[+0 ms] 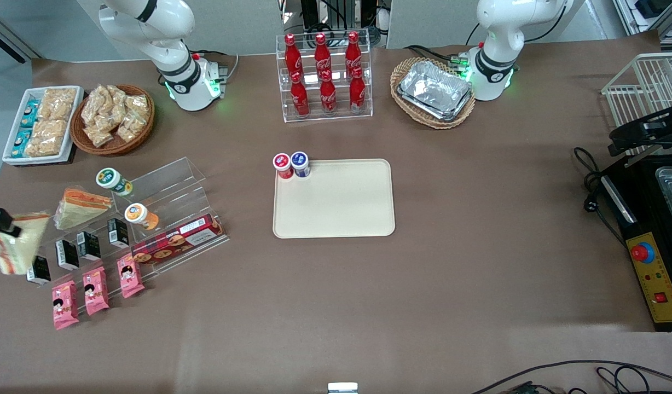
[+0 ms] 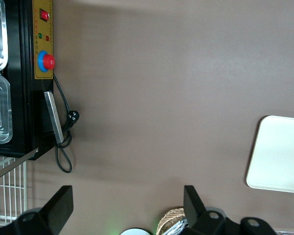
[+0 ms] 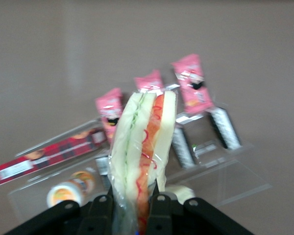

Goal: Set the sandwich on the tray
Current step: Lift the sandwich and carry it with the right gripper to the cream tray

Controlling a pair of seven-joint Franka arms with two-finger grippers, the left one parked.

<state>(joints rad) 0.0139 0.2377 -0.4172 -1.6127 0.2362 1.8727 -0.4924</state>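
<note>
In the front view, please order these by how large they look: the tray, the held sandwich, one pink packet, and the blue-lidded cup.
1. Tray, clearly largest.
2. Sandwich, held by the gripper.
3. Pink packet, somewhat smaller; the sandwich may be raised nearer the camera, so this is unsure.
4. Blue-lidded cup.

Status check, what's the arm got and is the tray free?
Gripper shut on sandwich, lifted above the snack display at the working arm's end. Tray mostly bare; two small jars on one corner. Path to tray looks open.
</note>
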